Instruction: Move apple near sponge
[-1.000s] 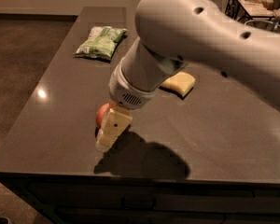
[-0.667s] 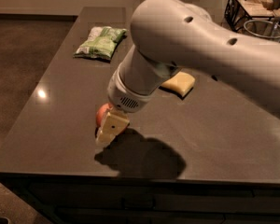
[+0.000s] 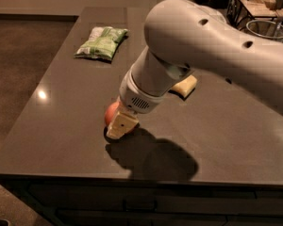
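Red-orange apple (image 3: 111,115) is crowded by gripper (image 3: 120,126) | grip state cannot be told | apple possibly knocked rolling, toward sponge (image 3: 185,86)

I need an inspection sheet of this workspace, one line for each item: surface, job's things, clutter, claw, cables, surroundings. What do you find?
Surface: dark grey table, glossy, with a light reflection near its left edge.
Job's things: apple at the front left, partly hidden by the claw; sponge farther back and to the right, apart from the apple, partly hidden by the arm.
Clutter: green-and-white snack bag lying flat at the back left.
Claw: claw low at the table, right against the apple's near side; whether it grips the apple cannot be told.
Cables: nothing seen.
Surroundings: brown floor on the left; dark wire rack beyond the back right corner.
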`<state>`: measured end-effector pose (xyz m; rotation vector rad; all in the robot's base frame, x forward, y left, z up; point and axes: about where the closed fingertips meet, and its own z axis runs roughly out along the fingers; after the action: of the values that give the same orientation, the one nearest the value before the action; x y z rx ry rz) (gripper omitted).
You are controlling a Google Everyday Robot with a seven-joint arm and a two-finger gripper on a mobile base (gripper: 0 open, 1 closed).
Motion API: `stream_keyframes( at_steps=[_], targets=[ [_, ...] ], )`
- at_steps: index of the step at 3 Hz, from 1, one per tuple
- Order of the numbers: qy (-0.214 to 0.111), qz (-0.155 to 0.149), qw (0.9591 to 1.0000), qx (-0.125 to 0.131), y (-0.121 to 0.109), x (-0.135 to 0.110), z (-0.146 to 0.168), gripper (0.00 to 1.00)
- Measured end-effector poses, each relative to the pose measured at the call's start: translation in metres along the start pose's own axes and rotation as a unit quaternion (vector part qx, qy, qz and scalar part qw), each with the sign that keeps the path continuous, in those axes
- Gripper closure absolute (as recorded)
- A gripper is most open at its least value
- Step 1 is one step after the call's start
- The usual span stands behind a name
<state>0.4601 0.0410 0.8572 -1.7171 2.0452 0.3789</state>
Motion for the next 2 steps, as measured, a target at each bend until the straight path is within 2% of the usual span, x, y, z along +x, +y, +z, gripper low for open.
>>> stream_keyframes(
  at_steps=[1, 2],
  targets=[
    [0.009, 0.046, 0.9980, 0.041, -0.028, 0.017, -0.023, 0.87],
    [0.024, 0.113, 0.9873, 0.109, -0.061, 0.046, -0.043, 1.00]
  ],
)
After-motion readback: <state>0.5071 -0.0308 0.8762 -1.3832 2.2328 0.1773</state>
